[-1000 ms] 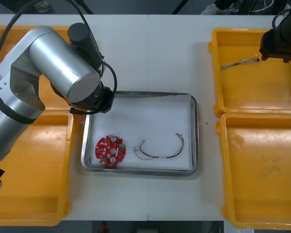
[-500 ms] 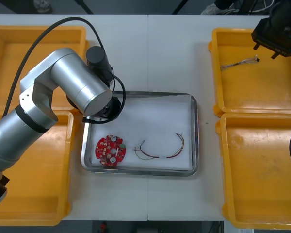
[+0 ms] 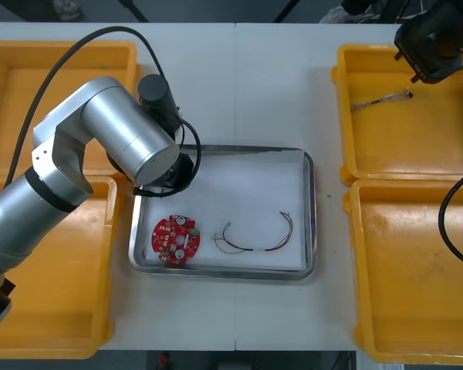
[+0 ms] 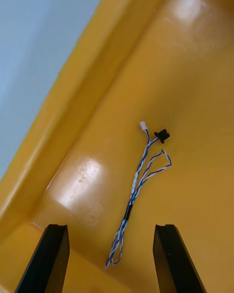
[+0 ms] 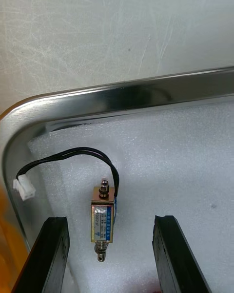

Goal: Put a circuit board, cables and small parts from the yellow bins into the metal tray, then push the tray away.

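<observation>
The left gripper is held wide open, and a small brass-coloured metal part with a looped black lead lies flat between its fingers, touched by neither. The part rests on the white lining of the shiny metal tray, so it is judged delivered. The right gripper is likewise spread wide above a yellow plastic bin. A twisted blue and white cable lies loose just ahead of its fingers and is probably lined up for picking.
</observation>
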